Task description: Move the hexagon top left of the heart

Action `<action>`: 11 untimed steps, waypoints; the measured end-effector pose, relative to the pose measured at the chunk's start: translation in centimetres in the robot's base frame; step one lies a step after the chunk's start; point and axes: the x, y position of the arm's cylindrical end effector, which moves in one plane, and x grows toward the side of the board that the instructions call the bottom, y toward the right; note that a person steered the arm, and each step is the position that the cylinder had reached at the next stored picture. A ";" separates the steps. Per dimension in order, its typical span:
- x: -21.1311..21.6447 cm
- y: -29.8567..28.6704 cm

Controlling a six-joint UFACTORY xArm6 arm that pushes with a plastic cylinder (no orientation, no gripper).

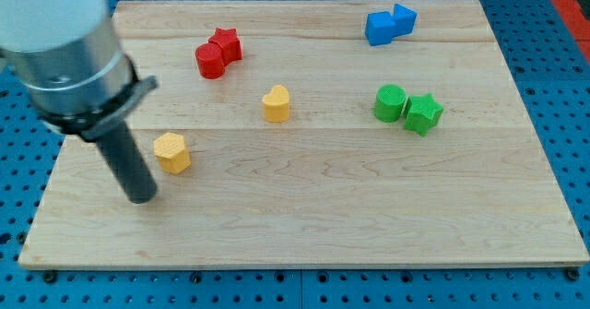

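Beside my tip (pixel 141 196), squat yellow hexagon (pixel 171 152).

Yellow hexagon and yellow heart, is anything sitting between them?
Nothing. The camera view shows only bare wood between the yellow hexagon and the yellow heart. My tip is below-left of the hexagon.

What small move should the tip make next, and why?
Probably slide my tip toward the view's bottom right until it sits below the hexagon, then push up. The hexagon lies to the lower left of the heart and has to end at its upper left, so it needs a push toward the view's top. My tip is now just left of and below the hexagon, apparently not touching it.
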 end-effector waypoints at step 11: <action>-10.0 15.4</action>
